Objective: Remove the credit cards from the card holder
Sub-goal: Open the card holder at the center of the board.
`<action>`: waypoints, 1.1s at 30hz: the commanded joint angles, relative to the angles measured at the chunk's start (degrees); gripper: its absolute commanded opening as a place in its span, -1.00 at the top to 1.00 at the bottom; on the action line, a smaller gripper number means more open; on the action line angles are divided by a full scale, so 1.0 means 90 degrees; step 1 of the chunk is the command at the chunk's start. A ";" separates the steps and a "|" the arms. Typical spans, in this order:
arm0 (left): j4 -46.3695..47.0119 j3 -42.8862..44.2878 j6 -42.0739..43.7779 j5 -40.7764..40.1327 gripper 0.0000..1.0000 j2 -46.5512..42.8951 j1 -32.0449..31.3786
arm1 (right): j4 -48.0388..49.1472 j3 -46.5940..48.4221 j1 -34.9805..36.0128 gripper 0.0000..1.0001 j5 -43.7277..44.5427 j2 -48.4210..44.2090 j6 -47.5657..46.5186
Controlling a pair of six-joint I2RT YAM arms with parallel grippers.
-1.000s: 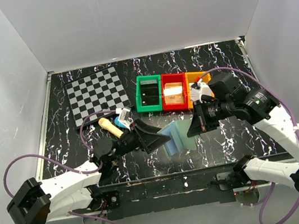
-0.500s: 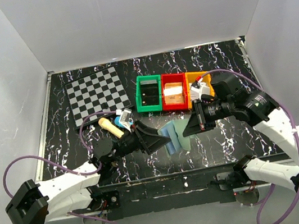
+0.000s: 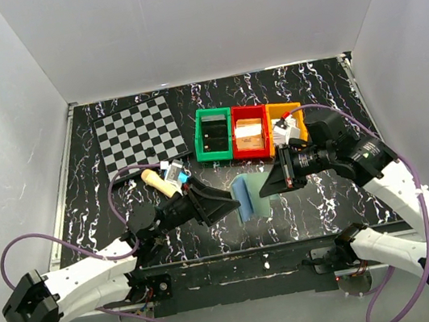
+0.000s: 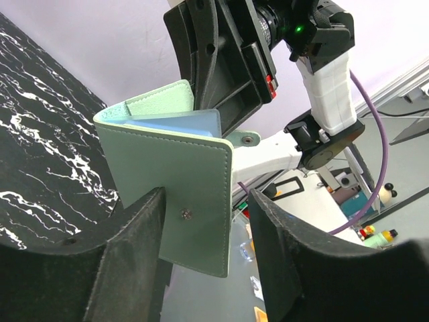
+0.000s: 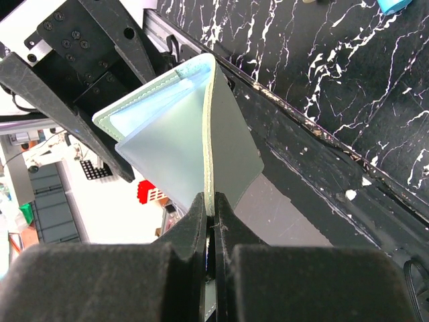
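The card holder [image 3: 249, 195] hangs half folded above the table, grey-green outside [image 4: 191, 194] and pale blue-grey inside [image 5: 167, 144]. My right gripper [image 5: 213, 213] is shut on the edge of one panel and holds it up from the right [image 3: 268, 187]. My left gripper [image 4: 204, 235] comes in from the left [image 3: 228, 202]. Its jaws stand apart around the lower corner of the other panel. The left finger [image 4: 131, 248] lies against that panel, and the right finger [image 4: 295, 255] is clear of it. The credit cards are hidden; I cannot pick them out between the panels.
A checkered board [image 3: 139, 136] lies at the back left. Green [image 3: 213, 133], red [image 3: 250, 132] and orange [image 3: 278, 111] bins stand in a row behind the holder. A wooden piece [image 3: 158, 184] and a small blue object [image 3: 174, 171] lie near my left arm.
The holder stayed half folded and lifted in my right gripper. My left gripper stayed beside it and its jaws narrowed.
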 commanded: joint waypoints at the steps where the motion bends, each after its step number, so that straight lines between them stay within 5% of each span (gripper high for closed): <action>1: -0.0137 -0.0034 0.0189 -0.0044 0.03 -0.0122 -0.0043 | 0.0452 -0.0010 -0.0030 0.97 -0.0225 -0.0143 0.0101; 7: -0.0264 -0.0043 0.0257 -0.0132 0.24 -0.0180 -0.0043 | 0.0481 -0.0030 -0.0040 0.97 -0.0245 -0.0162 0.0120; 11: -0.0381 -0.0073 0.0335 -0.0229 0.79 -0.0249 -0.0043 | 0.0491 -0.0030 -0.0040 0.97 -0.0274 -0.0172 0.0091; 19: -0.0518 -0.0044 0.0374 -0.0259 0.81 -0.0317 -0.0043 | 0.0569 -0.0108 -0.0040 0.97 -0.0333 -0.0192 0.0081; 21: -0.0538 -0.0034 0.0365 -0.0259 0.71 -0.0298 -0.0043 | 0.0560 -0.0099 -0.0030 0.97 -0.0362 -0.0192 0.0062; 24: -0.0625 0.0015 0.0306 -0.0278 -0.11 -0.0259 -0.0043 | 0.0540 -0.0079 -0.0030 0.97 -0.0362 -0.0182 0.0052; 27: -0.0568 0.0044 0.0277 -0.0278 -0.16 -0.0191 -0.0053 | 0.0521 -0.0079 -0.0040 0.97 -0.0362 -0.0201 0.0032; 33: -0.0362 0.0064 0.0267 -0.0132 0.05 -0.0102 -0.0043 | 0.0530 -0.0118 -0.0040 0.97 -0.0343 -0.0221 -0.0016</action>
